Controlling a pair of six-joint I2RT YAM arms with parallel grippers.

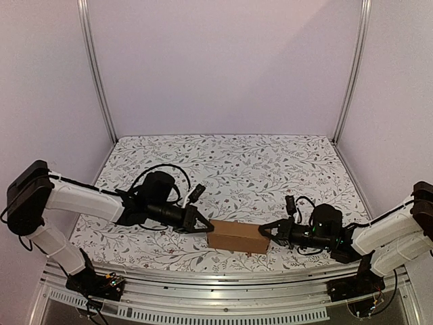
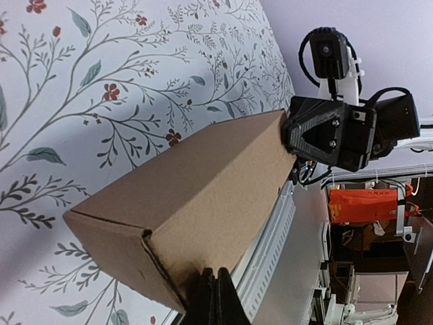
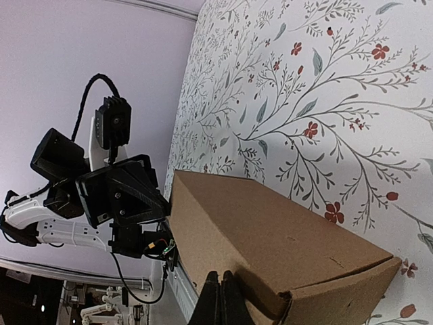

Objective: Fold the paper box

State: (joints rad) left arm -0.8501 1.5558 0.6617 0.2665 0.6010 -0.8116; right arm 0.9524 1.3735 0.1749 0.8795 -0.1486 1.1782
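The paper box (image 1: 237, 237) is lying closed up as a small brown carton, its long sides running left to right. The flowered table cover (image 1: 270, 169) is spreading out beneath the box and well beyond its far side. The metal rail (image 1: 223, 276) is running near the box's front long side.

The left gripper (image 1: 205, 228) is reaching in low and touching the box's left end, near its upper far corner. In the left wrist view its fingers (image 2: 205, 298) are lying pressed together with no gap between them. They are sitting right at the upper edge of that end, where a seam and a folded corner are showing. Whether they are nipping a bit of card or only pushing against the end, I cannot tell.

The right gripper (image 1: 266, 231) is meeting the box's right end in the same way, so the box is sitting squarely between the two tools. In the right wrist view its fingers (image 3: 211, 301) are likewise closed tight against each other. They are resting at the top of that end, where a flap edge is standing slightly proud of the carton's side. Here too I cannot tell whether they are pinching card or only pressing.
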